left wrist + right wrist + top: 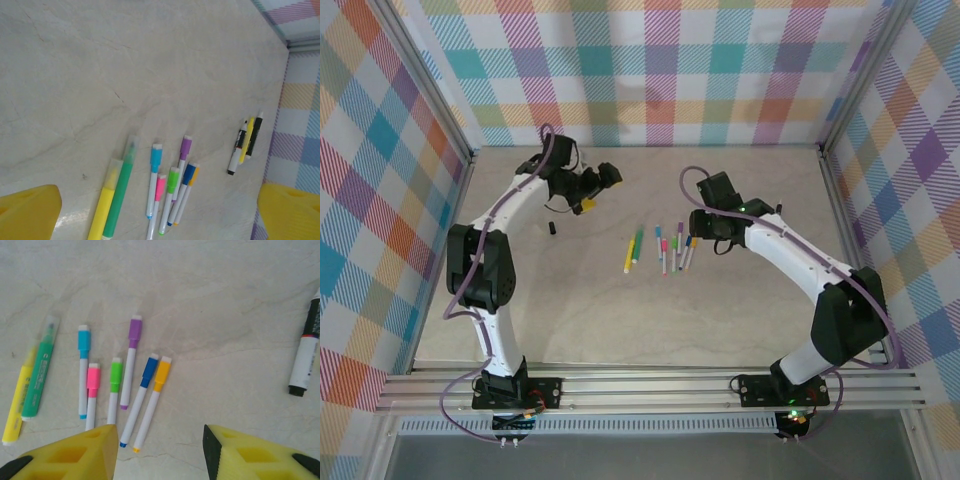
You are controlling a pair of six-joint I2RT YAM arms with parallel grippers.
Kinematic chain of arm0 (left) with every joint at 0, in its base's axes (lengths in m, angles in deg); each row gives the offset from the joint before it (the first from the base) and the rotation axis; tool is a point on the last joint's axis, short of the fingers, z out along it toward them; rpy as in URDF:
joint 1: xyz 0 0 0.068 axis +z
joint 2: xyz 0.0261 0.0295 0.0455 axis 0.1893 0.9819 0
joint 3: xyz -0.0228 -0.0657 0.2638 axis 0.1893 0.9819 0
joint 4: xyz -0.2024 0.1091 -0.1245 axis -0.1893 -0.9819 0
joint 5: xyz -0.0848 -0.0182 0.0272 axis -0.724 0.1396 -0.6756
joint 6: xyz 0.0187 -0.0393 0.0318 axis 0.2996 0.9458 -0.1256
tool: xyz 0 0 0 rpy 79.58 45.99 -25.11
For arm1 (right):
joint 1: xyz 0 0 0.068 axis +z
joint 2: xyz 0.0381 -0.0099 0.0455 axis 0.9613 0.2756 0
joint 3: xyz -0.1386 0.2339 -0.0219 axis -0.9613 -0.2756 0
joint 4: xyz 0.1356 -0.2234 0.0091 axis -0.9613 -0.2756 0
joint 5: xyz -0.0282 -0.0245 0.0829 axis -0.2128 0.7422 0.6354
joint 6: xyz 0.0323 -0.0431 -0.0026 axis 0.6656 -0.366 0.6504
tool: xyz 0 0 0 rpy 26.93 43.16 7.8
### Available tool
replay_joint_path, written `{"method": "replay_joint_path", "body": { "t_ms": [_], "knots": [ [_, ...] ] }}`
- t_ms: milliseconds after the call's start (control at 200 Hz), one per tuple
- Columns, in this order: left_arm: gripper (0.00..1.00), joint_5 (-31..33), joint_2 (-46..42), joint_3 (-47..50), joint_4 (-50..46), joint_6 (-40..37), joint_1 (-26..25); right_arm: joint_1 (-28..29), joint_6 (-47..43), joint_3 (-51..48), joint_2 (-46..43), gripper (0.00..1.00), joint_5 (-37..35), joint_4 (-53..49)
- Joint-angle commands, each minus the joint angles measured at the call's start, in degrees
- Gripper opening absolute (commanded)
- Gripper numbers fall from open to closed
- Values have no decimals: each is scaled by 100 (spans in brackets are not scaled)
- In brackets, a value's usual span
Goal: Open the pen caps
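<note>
Mostly the risk lies in how tightly the slim pens are packed. Take the purple-capped pen [129,365] as the marker. In the right wrist view the blue-capped pen [140,400] and the orange-capped pen [151,405] lie just to its right, side by side and nearly touching. The green-capped pen [114,390] and pink-capped pen [91,395] sit just to its left, with the cyan-capped pen [83,375] beyond them.

If a claw shuts on one barrel, a finger could well catch the neighbour too, or nudge it so the round barrels roll out of line. A grip that lands on a cap instead of the barrel would leave the other claw nothing to pull. A pull off the pen's axis might flick the pen across the bench [225,300] rather than free the cap.

All the pen caps [135,331] that I can see, bar one loose black one, are seated on their pens. The right claw [159,435] is half open and holds nothing. It hovers on the tail side of the purple-capped pen, and the tails of the blue- and orange-capped pens reach into the gap between its yellow fingers [75,455].

The left claw [596,193] is likewise parted and empty. From overhead it hangs well to the left of the purple-capped pen and farther back, so I judge it has some way to travel before it can help.

The yellow highlighter [15,405] and green highlighter [39,375] lie farthest left of the purple-capped pen. A black-and-white marker [306,355] lies well to its right.
</note>
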Motion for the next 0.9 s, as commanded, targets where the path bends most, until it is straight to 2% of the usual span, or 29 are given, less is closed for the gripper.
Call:
{"method": "replay_joint_path", "body": {
  "t_ms": [0, 110, 385, 520, 895],
  "knots": [
    [100, 672, -276, -21, -528, -420, -366, 130, 178, -70, -156, 49, 37, 54],
    [95, 1680, -268, -151, -992, -853, -843, 242, 257, -180, -164, 48, 119, 113],
    [80, 3168, 351, -348, -1427, -992, -1615, 344, 423, -471, -190, 44, 353, 215],
    [71, 3396, 519, -266, -1332, -933, -1698, 352, 456, -541, -196, 40, 362, 190],
    [64, 3466, 1053, -379, -1289, -918, -1826, 352, 515, -561, -53, 35, 362, 217]
  ]
}}
